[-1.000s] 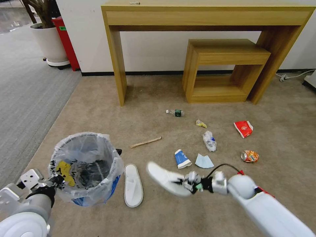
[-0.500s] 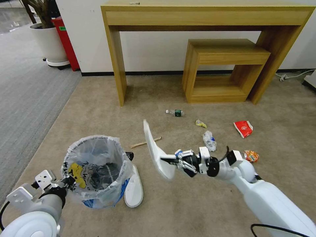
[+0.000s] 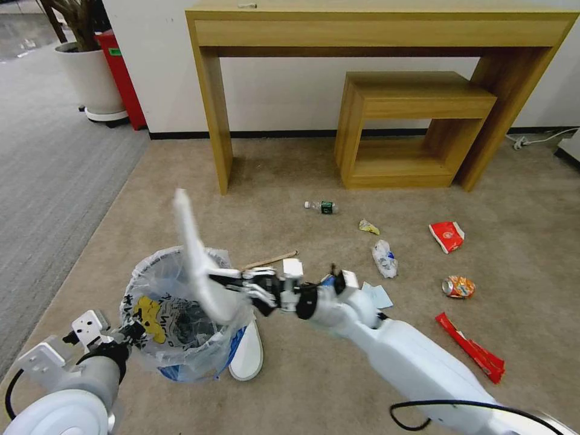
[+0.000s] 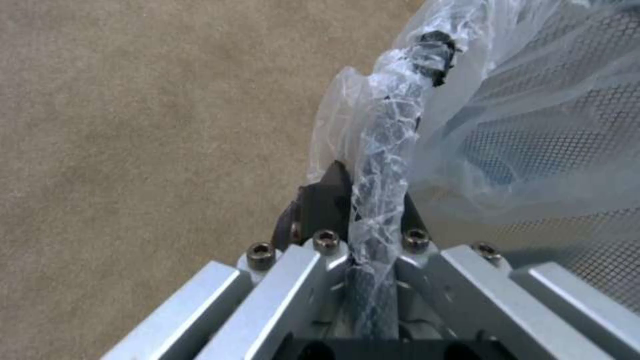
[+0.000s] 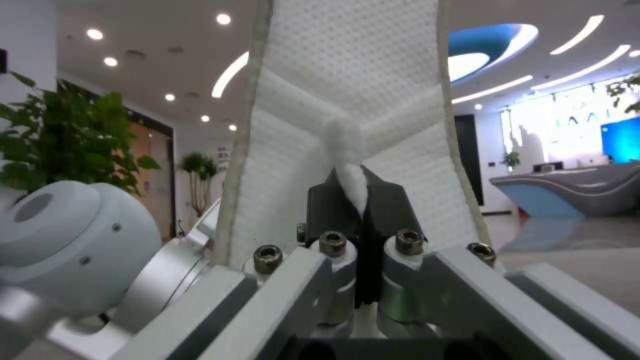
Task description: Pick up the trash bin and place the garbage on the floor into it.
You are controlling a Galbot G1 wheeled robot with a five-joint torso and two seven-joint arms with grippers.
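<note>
While our left pincer [image 3: 130, 331] stays clamped on the rim of the small round blue trash bin with its translucent whitish bag liner [image 3: 181, 314], our right arm has swung across from the middle of the beige short-pile carpet floor [image 3: 302, 374] to the bin. Half a second ago the flat white slipper [image 3: 196, 260] in our right pincer [image 3: 232, 284] hung well clear of the bin; now it stands nearly upright, its lower end over the bin's mouth. In the right wrist view the dark fingers [image 5: 333, 205] are pinched on the slipper's strap, so it is not yet released. In the left wrist view the rim and bunched liner run between that pincer's closed fingers [image 4: 320, 200].

We judge the first slipper is a moment from being dropped in. The second white slipper [image 3: 246, 353] lies on the floor touching the bin's right side. Left to collect are, among other litter, the wooden stick [image 3: 270, 260], green-labelled bottle [image 3: 321, 207], crushed orange can [image 3: 458, 287], red snack wrappers [image 3: 447, 235] and pale-blue mask [image 3: 379, 296].
</note>
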